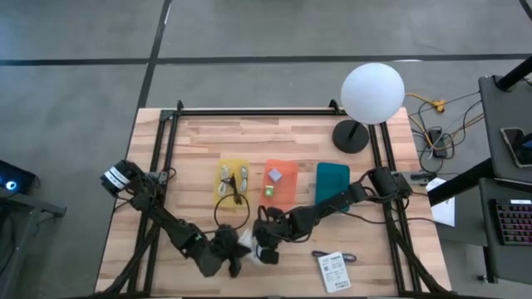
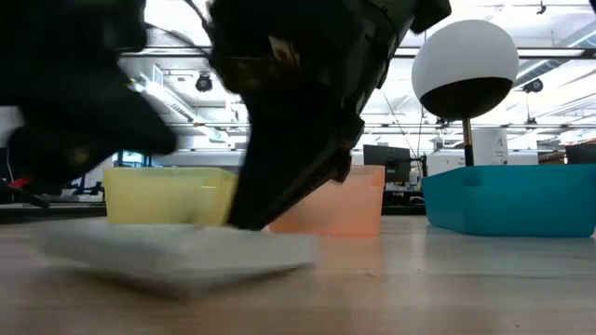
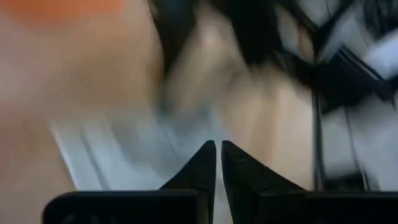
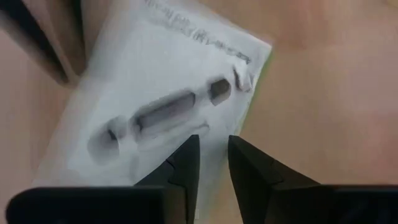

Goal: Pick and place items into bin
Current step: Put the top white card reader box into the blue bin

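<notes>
A white printed packet (image 1: 246, 242) lies flat on the table near its near edge, between both grippers; it also shows in the low view (image 2: 177, 253). My right gripper (image 1: 264, 247) reaches in from the right, its fingers a little apart (image 4: 213, 142) over the packet (image 4: 161, 93). My left gripper (image 1: 226, 262) stands just left of the packet with its fingertips almost together (image 3: 218, 146), the packet (image 3: 137, 149) blurred beyond them. A second white card (image 1: 334, 270) with a thin cable (image 1: 320, 255) lies further right. A black cord loop (image 1: 231, 212) lies before the yellow bin. My right gripper comes down slanting from the table's right onto the packet's top face beside one long edge (image 4: 208, 119). In the low view a fingertip (image 2: 250, 216) meets the packet, which stays flat on the table. My left gripper does not touch the packet.
Three bins stand in a row mid-table: yellow (image 1: 233, 178) holding small items, orange (image 1: 281, 183) with a small cube, teal (image 1: 332, 183). A white globe lamp (image 1: 371, 93) stands at the far right. Black frame rails (image 1: 166, 149) run along the table's sides.
</notes>
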Tool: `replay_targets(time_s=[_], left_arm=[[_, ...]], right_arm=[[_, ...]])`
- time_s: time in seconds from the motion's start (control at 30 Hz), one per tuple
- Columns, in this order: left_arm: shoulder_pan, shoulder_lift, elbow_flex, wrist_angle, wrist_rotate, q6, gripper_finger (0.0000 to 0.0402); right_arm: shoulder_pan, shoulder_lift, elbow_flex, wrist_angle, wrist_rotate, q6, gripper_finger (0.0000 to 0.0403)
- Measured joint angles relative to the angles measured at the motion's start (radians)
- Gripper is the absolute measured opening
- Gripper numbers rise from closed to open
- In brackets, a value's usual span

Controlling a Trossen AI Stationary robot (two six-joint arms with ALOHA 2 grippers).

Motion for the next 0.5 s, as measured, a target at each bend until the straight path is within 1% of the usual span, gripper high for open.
replay_targets(time_s=[0.03, 0.1, 0.27, 0.33, 0.5], left_arm=[[0.008, -0.001, 0.005, 0.004, -0.013, 0.008, 0.0011], [0.019, -0.001, 0.014, -0.002, -0.027, 0.022, 0.0011], [0.034, -0.016, 0.049, -0.012, 0.04, 0.101, 0.0011], [0.035, -0.018, 0.054, -0.056, 0.053, 0.109, 0.0011], [0.003, -0.036, 0.058, -0.163, 0.134, 0.092, 0.0011]], right_arm=[[0.006, 0.005, 0.0, 0.011, 0.0, -0.006, 0.0075], [0.009, -0.001, -0.002, -0.009, -0.036, -0.029, 0.0074], [0.007, -0.003, -0.003, -0.019, -0.04, -0.062, 0.0069], [0.007, -0.004, -0.003, -0.029, -0.032, -0.055, 0.0068], [0.007, -0.006, -0.002, -0.034, -0.023, -0.048, 0.0068]])
